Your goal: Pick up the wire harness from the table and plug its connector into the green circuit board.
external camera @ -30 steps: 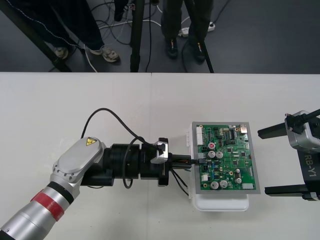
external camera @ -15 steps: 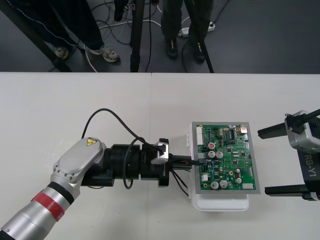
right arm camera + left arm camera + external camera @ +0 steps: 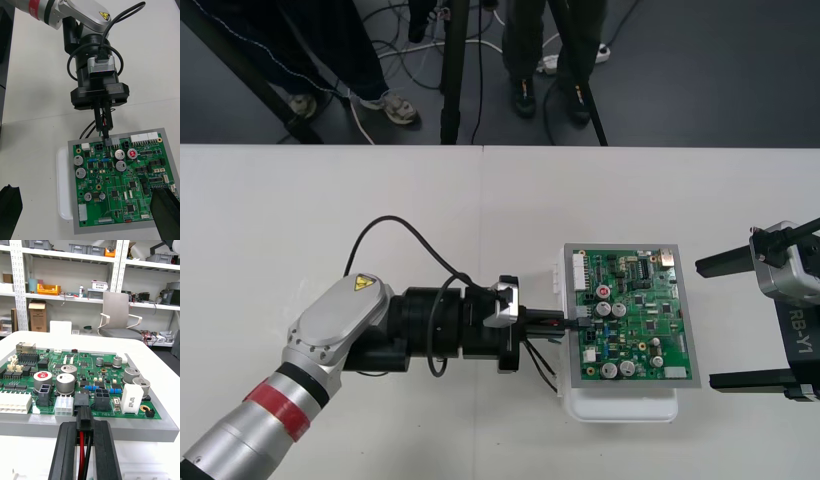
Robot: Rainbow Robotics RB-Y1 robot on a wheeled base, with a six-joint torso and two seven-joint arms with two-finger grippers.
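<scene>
1. Compared with a second ago there is no visible change. The left gripper (image 3: 565, 322) sits at the same spot against the board's (image 3: 635, 315) left edge, and the right gripper (image 3: 707, 323) waits at the same place off the board's right edge.
2. The left gripper is clamped on the harness: in its wrist view the two fingers (image 3: 67, 450) stand close together, with the black plug (image 3: 84, 416) sticking out past their tips and the wires (image 3: 81, 453) pinched between them.
3. The plug's nose meets a black header (image 3: 81, 399) on the board's edge. I cannot tell whether it is fully seated.
4. The harness therefore sits at the board's left edge, off the table (image 3: 330, 200). Slack black wire (image 3: 540, 365) hangs under the gripper, just left of the white base (image 3: 620, 408).
5. The right gripper is spread wide, its fingers (image 3: 165, 210) well apart, gripping nothing and clear of the board.
6. Right beside the header stand a white connector (image 3: 63, 405) on one side and a black four-hole header (image 3: 101, 399) on the other. Tall round capacitors (image 3: 65, 382) rise just behind, on the board.
7. A black cable (image 3: 395, 230) loops over the left wrist, well left of the board.
8. Count:
   - one board
   - one base
   - one harness
   - two grippers
   - two wires seen between the fingers (one red, one black)
</scene>
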